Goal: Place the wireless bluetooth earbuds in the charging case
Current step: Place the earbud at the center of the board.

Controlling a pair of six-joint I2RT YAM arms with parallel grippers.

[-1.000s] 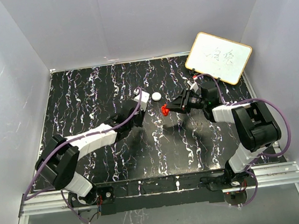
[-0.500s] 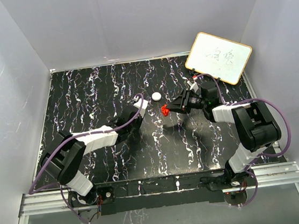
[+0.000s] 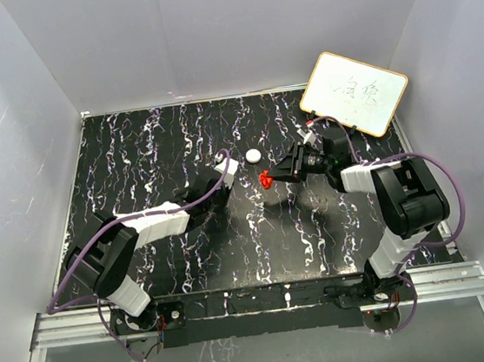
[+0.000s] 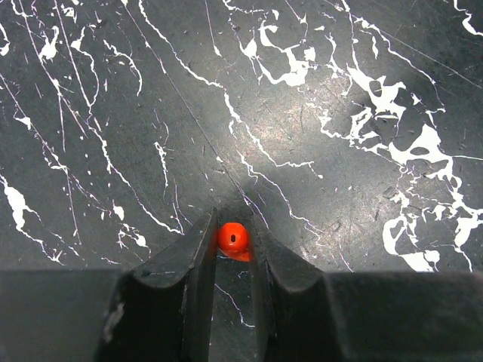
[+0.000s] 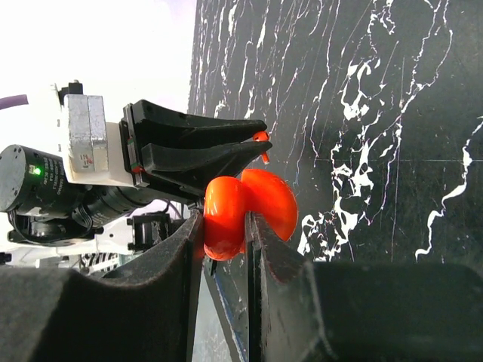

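left pincer (image 4: 234,226) clamped on red earbud (image 4: 233,238) over tabletop (image 4: 339,90); right pincer (image 5: 225,219) clamped on red charging case (image 5: 270,202), near left pincer's tips; white disc (image 3: 254,155) lies on tabletop nearby

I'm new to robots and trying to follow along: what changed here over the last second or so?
The left end effector drew back a little toward its base, away from the white disc. It is shut on a tiny red earbud. The right end effector barely moved and is shut on a larger red piece. The disc stayed put.
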